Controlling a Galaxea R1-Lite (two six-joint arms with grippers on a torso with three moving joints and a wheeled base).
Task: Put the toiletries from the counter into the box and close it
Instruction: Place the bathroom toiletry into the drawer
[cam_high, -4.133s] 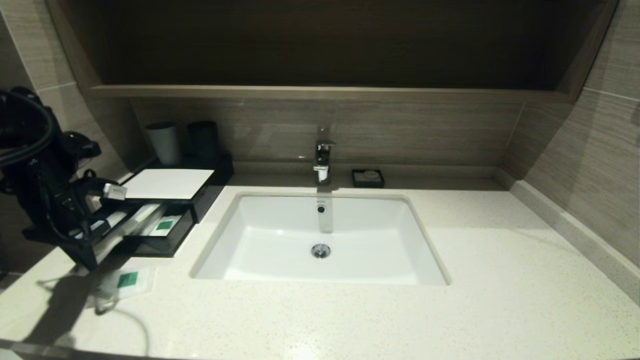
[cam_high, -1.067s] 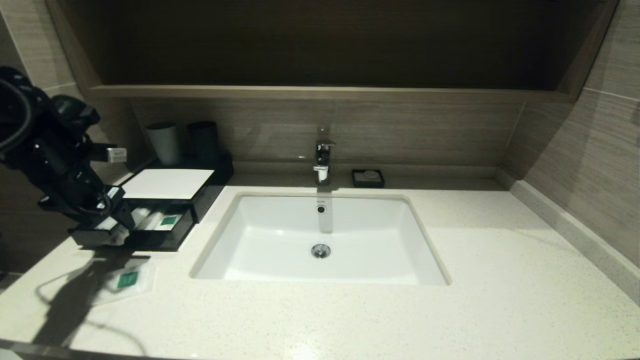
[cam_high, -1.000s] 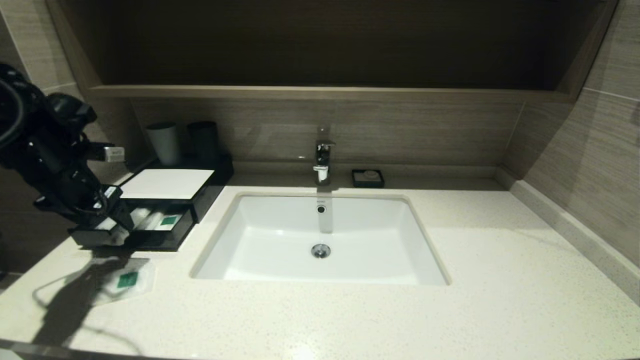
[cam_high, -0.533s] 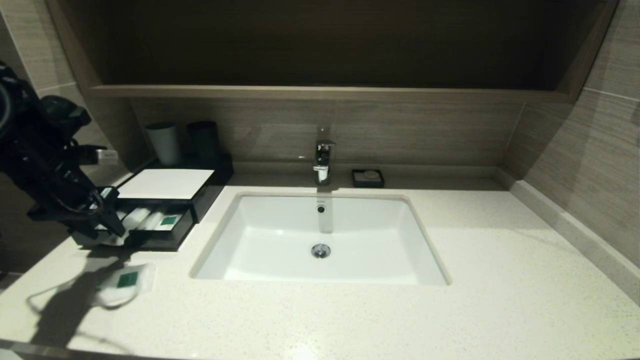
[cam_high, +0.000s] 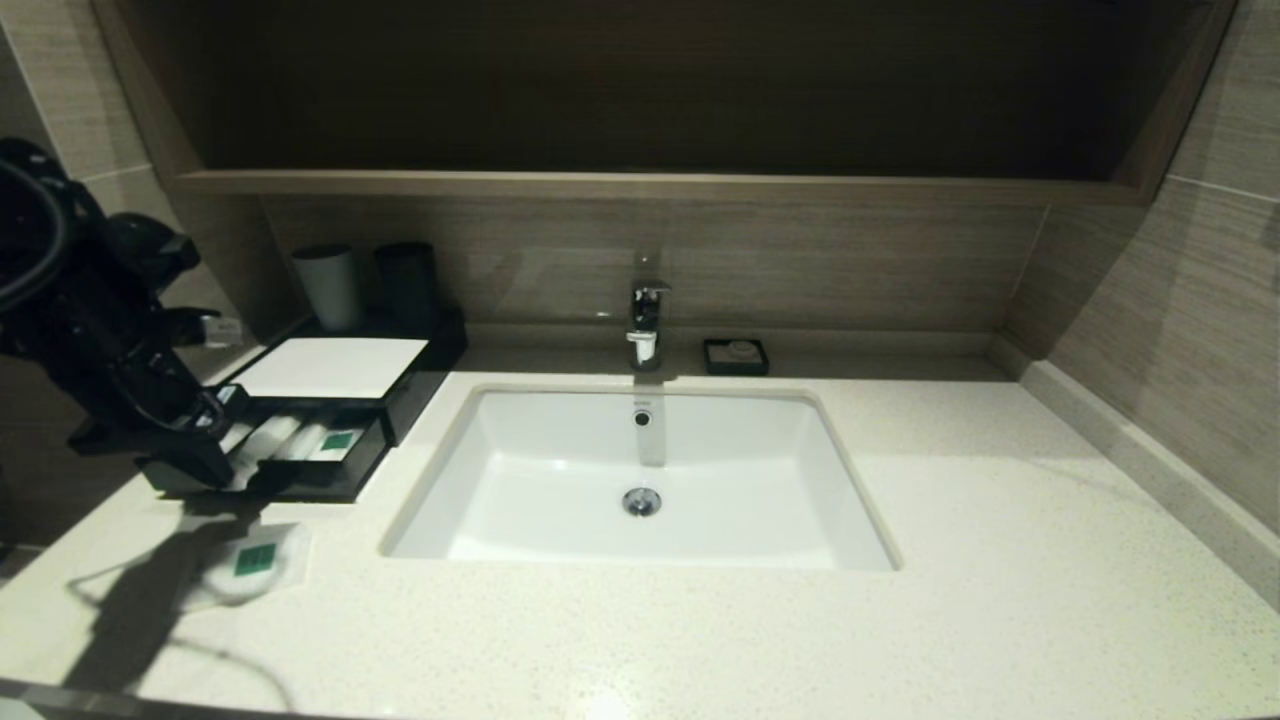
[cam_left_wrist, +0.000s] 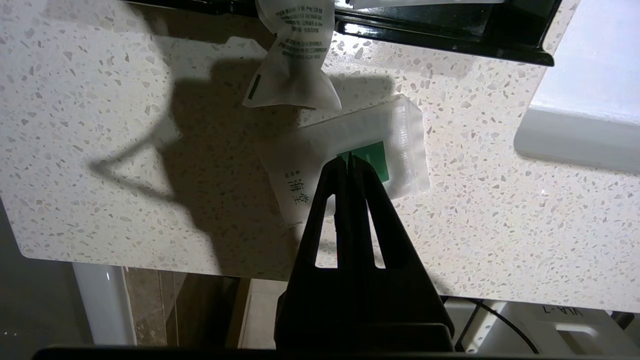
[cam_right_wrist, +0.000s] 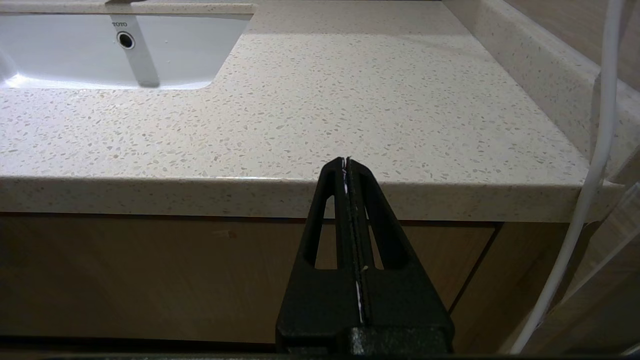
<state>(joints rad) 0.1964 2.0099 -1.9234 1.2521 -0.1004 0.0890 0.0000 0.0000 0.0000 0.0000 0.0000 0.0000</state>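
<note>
The black box (cam_high: 335, 367) with a white top panel stands at the left of the counter (cam_high: 1000, 520), its front drawer (cam_high: 330, 485) pulled out. Frosted packets (cam_high: 300, 438) lie in the drawer. One long packet (cam_left_wrist: 295, 65) hangs over the drawer's front edge (cam_left_wrist: 440, 35) onto the counter. The short flat sachet (cam_high: 250, 560) with a green label lies on the counter in front of the drawer. My left gripper (cam_high: 228, 470) is shut and empty at the drawer's front left corner. In the left wrist view its tip (cam_left_wrist: 348, 156) is over the sachet (cam_left_wrist: 400, 135). My right gripper (cam_right_wrist: 346, 160) is shut, parked before the counter's front edge.
A grey cup (cam_high: 327, 286) and a black cup (cam_high: 405, 283) stand behind the box. The white sink (cam_high: 560, 520) with a tap (cam_high: 645, 320) is in the middle. A small black soap dish (cam_high: 736, 356) sits by the back wall. Walls close in on both sides.
My left gripper has come up out of the drawer and shifted a little to the left. The sachet still lies on the counter. The right arm has not moved.
</note>
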